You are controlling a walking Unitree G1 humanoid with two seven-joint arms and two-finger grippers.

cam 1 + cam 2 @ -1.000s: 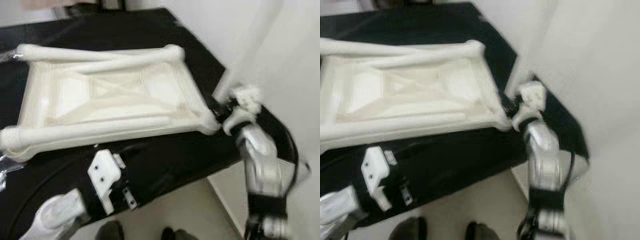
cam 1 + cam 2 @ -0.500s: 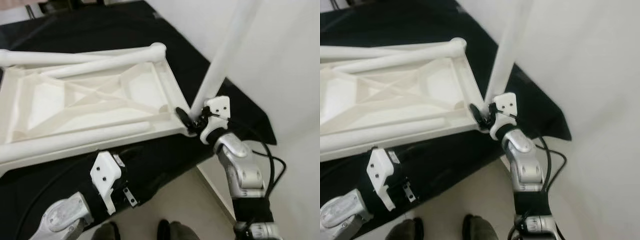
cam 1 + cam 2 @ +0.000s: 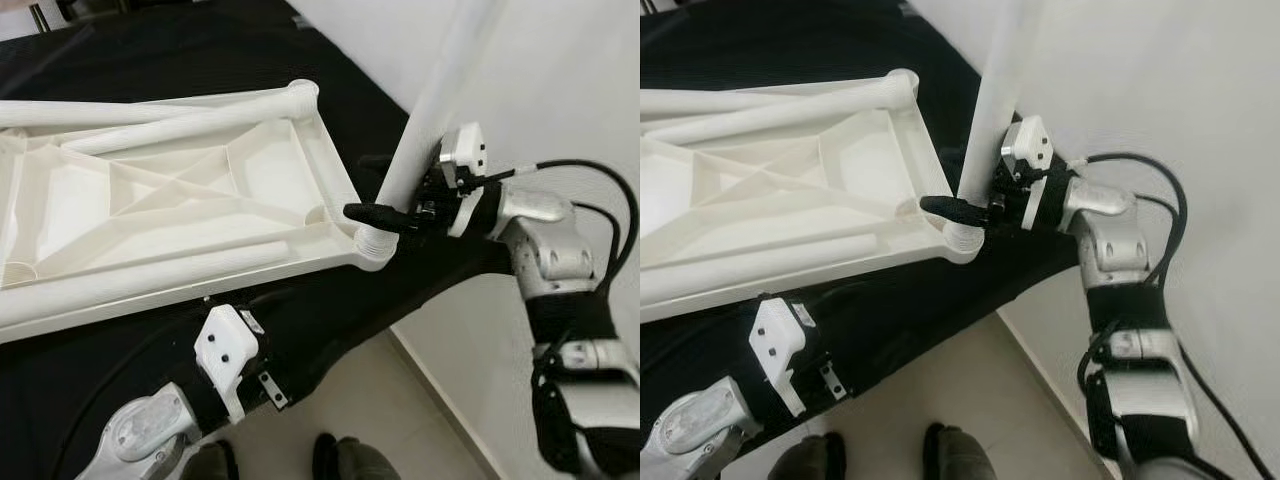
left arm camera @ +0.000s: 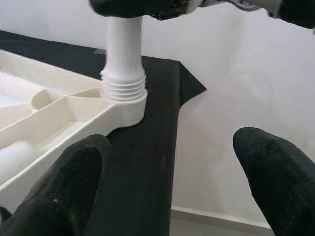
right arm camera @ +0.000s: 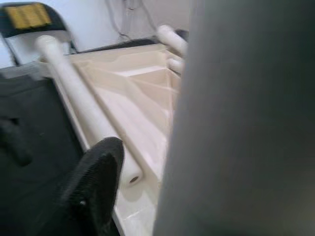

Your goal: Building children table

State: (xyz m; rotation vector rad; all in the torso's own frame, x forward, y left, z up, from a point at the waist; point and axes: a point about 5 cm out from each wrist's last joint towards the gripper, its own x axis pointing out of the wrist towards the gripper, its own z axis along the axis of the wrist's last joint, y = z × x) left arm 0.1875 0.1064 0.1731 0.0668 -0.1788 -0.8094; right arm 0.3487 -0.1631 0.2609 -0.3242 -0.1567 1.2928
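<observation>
Right gripper open around white table leg just above its threaded end; one black finger visible across leg's front, reaching toward the tabletop. Leg stands near upright, leaning slightly away from the robot, long axis rising off the picture top. Its threaded collar sits in corner socket of the upside-down white plastic tabletop; threads still exposed above socket rim, so probably not screwed home yet. That socket is the tabletop's near right corner, close to the right edge of the black-covered work surface.

Key relation: leg axis must line up with socket axis; gripper wraps leg from the right side, right arm is the working one and nearest.

Left gripper fingers spread wide, holding nothing, low off the near edge of the work surface, aimed at the same corner but apart from it. White mount block on left wrist below tabletop's near edge.

Three more loose legs on the tabletop: two along far edge, one along near edge. Person's feet on pale floor, white wall at right.
</observation>
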